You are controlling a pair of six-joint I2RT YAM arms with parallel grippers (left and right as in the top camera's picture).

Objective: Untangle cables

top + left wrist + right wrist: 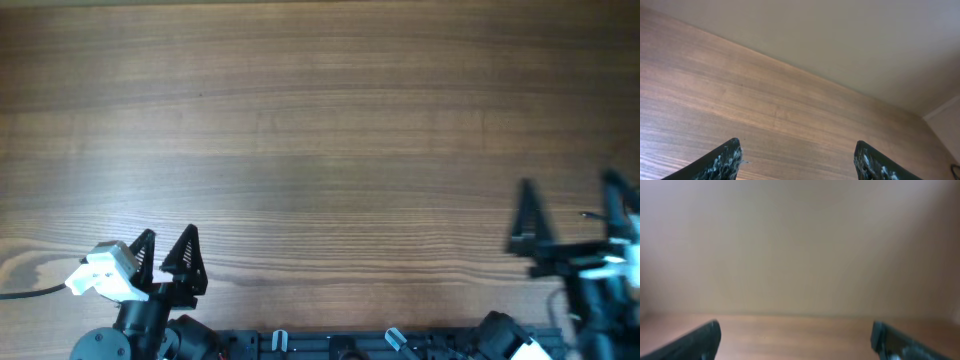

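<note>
A bit of thin black cable shows at the table's far right edge. My left gripper (pixel 167 240) is open and empty at the front left of the wooden table (pixel 320 130). In the left wrist view its two dark fingertips (pixel 797 147) stand wide apart over bare wood. My right gripper (pixel 568 195) is open and empty at the front right, near the table's right edge. In the right wrist view its fingertips (pixel 795 327) are wide apart with only table and wall between them.
A thin black lead (pixel 25 292) runs off the left edge from the left arm's white wrist camera (pixel 100 272). The arm bases and a dark rail (pixel 380 343) sit along the front edge. A beige wall (pixel 840 35) stands behind the table.
</note>
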